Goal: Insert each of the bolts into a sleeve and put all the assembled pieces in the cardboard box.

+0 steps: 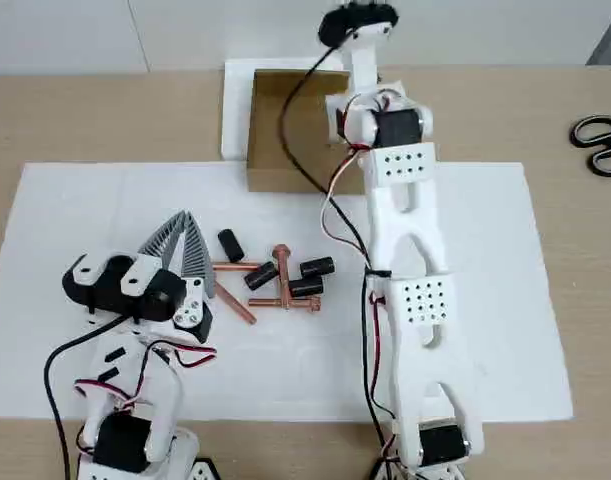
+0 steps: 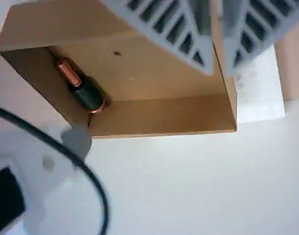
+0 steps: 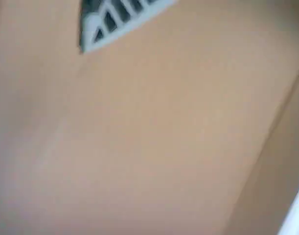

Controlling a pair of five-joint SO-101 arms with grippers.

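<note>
1. The tan surface (image 1: 45, 110) carries a wide white sheet (image 1: 485, 350). Past the surface's far edge the room is plain white.
2. My right arm (image 1: 405, 250) stretches across the sheet to the cardboard box (image 1: 270, 180), which stands at the sheet's far edge.
3. My right claw (image 3: 112, 22) is close against a tan face. I cannot tell how far open it is, or whether it holds anything.
4. My left claw (image 1: 187, 216) is over the sheet, closed down to a thin slit and holding nothing, with its tips aimed toward the box.
5. A pair of scissors (image 1: 600, 145) lies on the bare surface off to my right, well apart from everything else.
6. Just beside my left claw, on the side toward my right arm, copper bolts (image 1: 285, 303) and black sleeves (image 1: 317, 267) lie loose in a touching jumble.
7. One assembled piece (image 2: 83, 90), a bolt in a sleeve, lies in a corner of the box against its wall, well apart from my left claw.
</note>
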